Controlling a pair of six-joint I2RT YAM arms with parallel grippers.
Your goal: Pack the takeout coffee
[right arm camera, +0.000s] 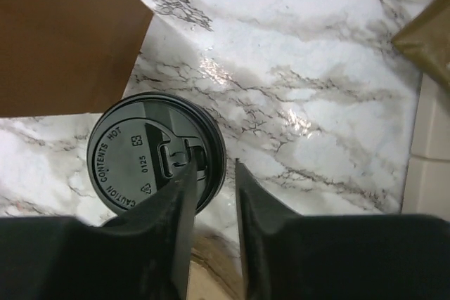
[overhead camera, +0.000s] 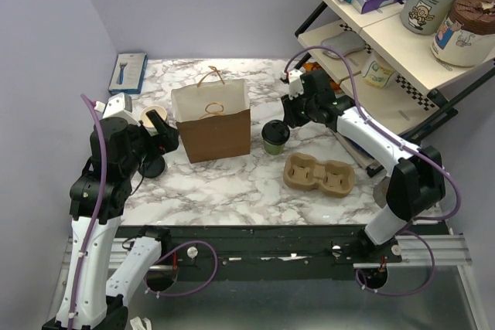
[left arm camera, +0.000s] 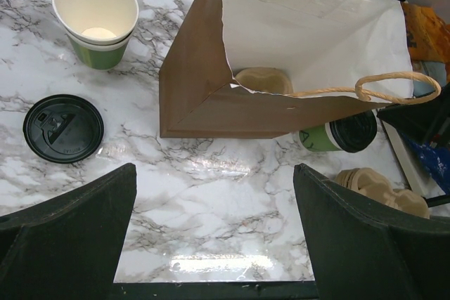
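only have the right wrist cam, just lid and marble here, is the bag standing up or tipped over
Observer: Standing, mouth open upward; the brown paper bag sits just left of the lidded cup.
Operator: anything inside it yet
Observer: The left wrist view shows a pulp-brown piece on its floor.
Operator: left arm doing what
Observer: The left end effector hangs wide open, near a loose black lid and stacked lidless cups.
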